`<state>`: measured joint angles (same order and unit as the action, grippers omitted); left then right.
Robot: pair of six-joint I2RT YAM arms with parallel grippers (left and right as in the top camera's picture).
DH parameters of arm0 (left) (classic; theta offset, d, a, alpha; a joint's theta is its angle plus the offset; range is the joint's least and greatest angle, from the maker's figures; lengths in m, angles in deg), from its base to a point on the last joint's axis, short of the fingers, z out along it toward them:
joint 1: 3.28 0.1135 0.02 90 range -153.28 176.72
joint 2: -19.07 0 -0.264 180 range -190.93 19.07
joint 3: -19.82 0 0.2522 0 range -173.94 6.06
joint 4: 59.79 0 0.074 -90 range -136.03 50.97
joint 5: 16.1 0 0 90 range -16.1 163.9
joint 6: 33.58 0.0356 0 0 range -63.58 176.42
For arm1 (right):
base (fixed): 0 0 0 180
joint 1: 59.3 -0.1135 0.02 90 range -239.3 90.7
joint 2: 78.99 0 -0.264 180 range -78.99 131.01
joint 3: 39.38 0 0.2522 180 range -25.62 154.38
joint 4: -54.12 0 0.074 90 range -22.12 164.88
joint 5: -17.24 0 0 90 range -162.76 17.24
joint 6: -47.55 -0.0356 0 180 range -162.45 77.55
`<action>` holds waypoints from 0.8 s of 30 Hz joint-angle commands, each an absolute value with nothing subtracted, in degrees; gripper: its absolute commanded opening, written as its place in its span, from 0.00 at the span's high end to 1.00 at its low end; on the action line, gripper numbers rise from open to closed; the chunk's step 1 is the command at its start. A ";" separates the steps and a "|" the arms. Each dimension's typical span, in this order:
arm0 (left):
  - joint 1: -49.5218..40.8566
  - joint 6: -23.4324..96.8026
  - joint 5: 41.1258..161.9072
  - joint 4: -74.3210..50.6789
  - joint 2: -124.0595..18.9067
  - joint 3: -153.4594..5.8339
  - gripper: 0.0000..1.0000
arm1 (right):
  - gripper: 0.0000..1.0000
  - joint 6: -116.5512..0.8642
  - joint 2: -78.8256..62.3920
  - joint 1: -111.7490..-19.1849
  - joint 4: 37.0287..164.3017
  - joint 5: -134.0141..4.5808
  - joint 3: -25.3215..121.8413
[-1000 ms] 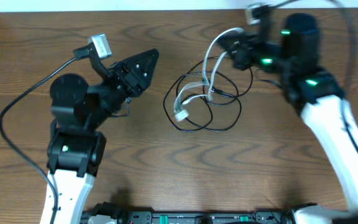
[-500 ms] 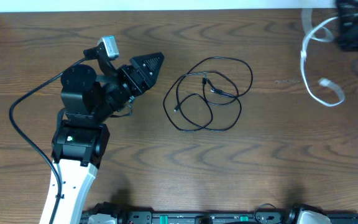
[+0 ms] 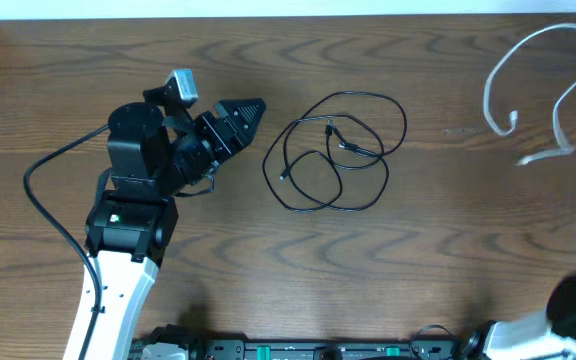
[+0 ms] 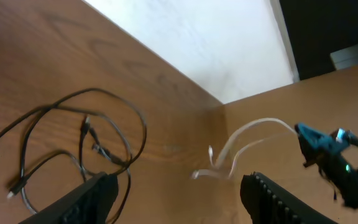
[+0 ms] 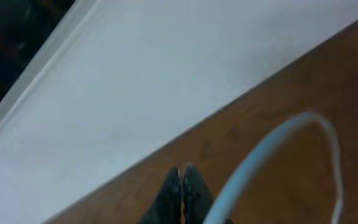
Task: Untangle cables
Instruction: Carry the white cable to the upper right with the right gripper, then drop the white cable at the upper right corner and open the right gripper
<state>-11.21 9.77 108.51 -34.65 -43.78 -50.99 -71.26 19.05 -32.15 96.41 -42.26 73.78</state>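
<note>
The right gripper (image 5: 181, 183) has its fingers pinched together on the white cable (image 5: 272, 146), which arcs up from just beside them. In the left wrist view, the middle of that cable is held in this gripper and the rest hangs down in two strands over the far right of the table (image 3: 388, 270). It is well apart from the black cables (image 3: 333, 150), which lie in loose overlapping loops in the middle of the table. The left gripper (image 3: 251, 106) hovers just left of those loops and points toward them, its jaws spread wide and empty.
</note>
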 commanded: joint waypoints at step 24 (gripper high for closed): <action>-10.97 10.31 109.25 -31.70 -44.17 -52.24 0.31 | 0.99 -65.03 62.04 -32.01 118.38 -60.05 120.57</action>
